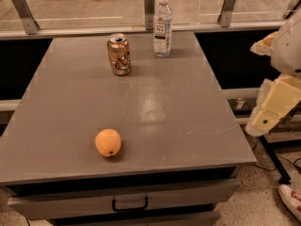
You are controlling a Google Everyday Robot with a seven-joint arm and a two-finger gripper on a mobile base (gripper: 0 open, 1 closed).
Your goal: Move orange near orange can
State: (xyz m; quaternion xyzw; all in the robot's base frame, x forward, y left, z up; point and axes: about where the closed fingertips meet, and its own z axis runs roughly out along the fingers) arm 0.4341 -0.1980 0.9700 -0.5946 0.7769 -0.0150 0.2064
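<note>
1. Orange (108, 142) sits on the grey table (188, 112), front left. It is round with no long axis, and its dark dimple faces front and down.
2. Orange can (119, 54) stands upright at the far side, well apart from the orange. A water bottle (162, 25) stands near the can's right.
3. Gripper (273, 105) hangs off the table's right edge and touches neither. It is fully open.

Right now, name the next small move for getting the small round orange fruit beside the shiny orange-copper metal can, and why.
Probably swing the gripper from beyond the grey table's right edge to above the round orange fruit: it lies ungrasped near the front, far from the orange-copper metal can.
</note>
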